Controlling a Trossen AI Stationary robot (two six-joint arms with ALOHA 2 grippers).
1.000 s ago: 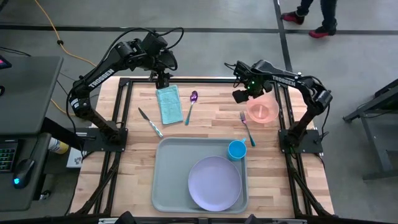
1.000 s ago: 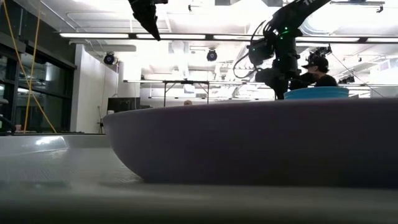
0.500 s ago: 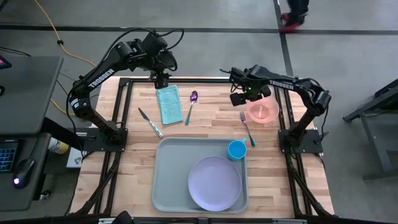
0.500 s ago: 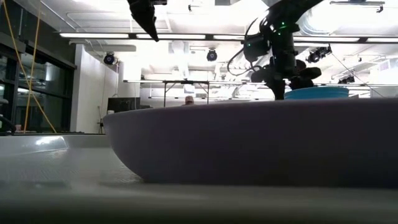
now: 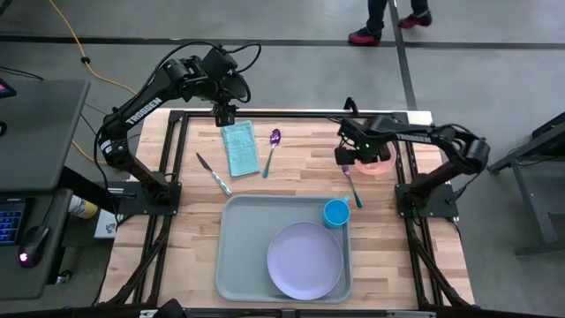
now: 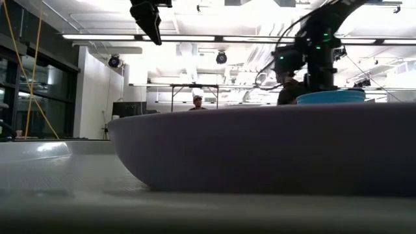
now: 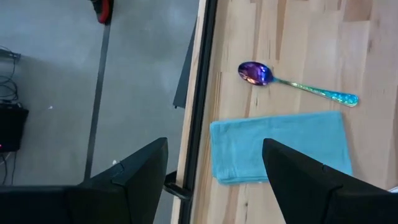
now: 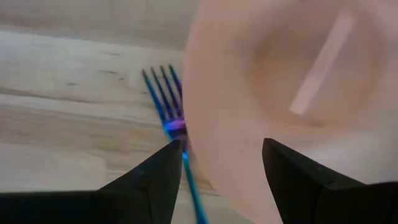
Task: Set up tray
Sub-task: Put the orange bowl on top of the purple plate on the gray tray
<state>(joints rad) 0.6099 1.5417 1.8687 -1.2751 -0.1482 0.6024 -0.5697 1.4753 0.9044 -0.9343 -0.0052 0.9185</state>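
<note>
Wooden table (image 5: 300, 177): right gripper (image 8: 217, 163), fingers apart, hangs over the pink bowl (image 8: 286, 81) rim; it should probably straddle the rim squarely, missing the fork (image 8: 169, 106).

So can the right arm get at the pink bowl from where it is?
Probably yes. The right tool is open and hovers right at the pink bowl's near edge, with the fork close by its left finger. The fork lies beside the bowl and could get nudged.
</note>
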